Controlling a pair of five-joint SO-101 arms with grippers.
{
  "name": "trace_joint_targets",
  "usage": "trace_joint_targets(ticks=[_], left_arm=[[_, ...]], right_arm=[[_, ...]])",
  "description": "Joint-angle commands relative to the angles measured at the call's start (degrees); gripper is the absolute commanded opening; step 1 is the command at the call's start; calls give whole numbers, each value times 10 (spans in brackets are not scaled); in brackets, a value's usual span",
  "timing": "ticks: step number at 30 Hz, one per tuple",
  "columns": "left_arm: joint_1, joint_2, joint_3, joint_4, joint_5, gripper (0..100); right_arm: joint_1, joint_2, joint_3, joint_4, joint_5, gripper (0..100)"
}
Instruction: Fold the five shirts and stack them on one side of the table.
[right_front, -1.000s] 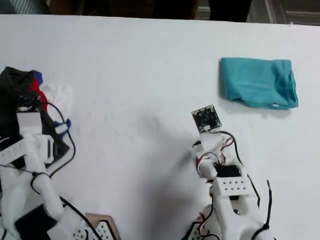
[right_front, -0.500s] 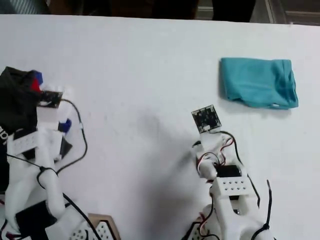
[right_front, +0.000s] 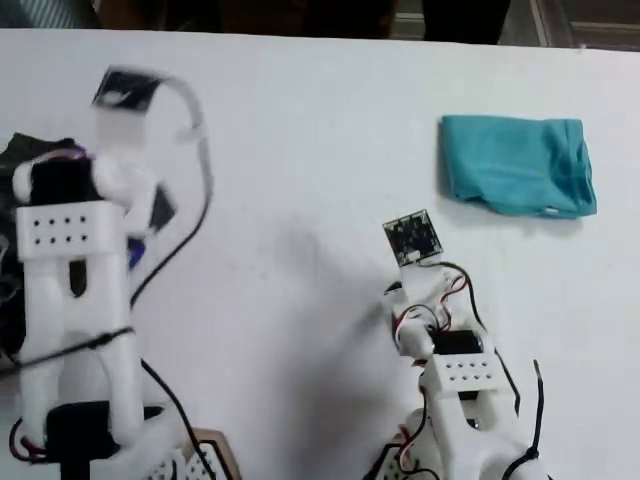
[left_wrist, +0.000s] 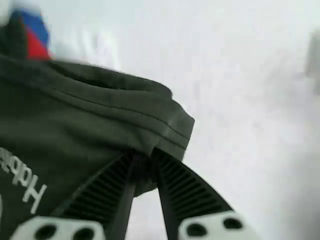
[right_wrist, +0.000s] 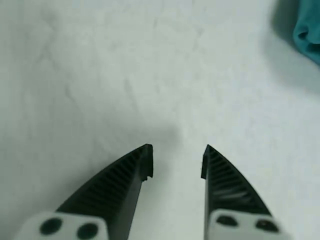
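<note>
Between the tips of our left claw (left_wrist: 145, 159) sits the hem of the dark shirt (left_wrist: 75, 130), pinched tight, with a red and blue shirt (left_wrist: 31, 35) just beyond it. Our right claw (right_wrist: 175, 152) hangs spread apart over the white table (right_wrist: 100, 75). The folded teal shirt (right_front: 518, 165) lies well ahead, to its right.

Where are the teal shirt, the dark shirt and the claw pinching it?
teal shirt (right_front: 518, 165), high view, middle of the folded cloth.
dark shirt (left_wrist: 75, 130), left wrist view, bare cloth.
left gripper (left_wrist: 145, 161), left wrist view, between its fingertips.
</note>
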Motion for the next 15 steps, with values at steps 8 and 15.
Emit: trace_joint_targets(ticks=[8, 15], left_arm=[[188, 3, -356, -63, 1, 26], [248, -2, -380, -182, 4, 26]], right_arm=[[-5, -12, -3, -9, -4, 162], [-5, -12, -3, -10, -5, 161]])
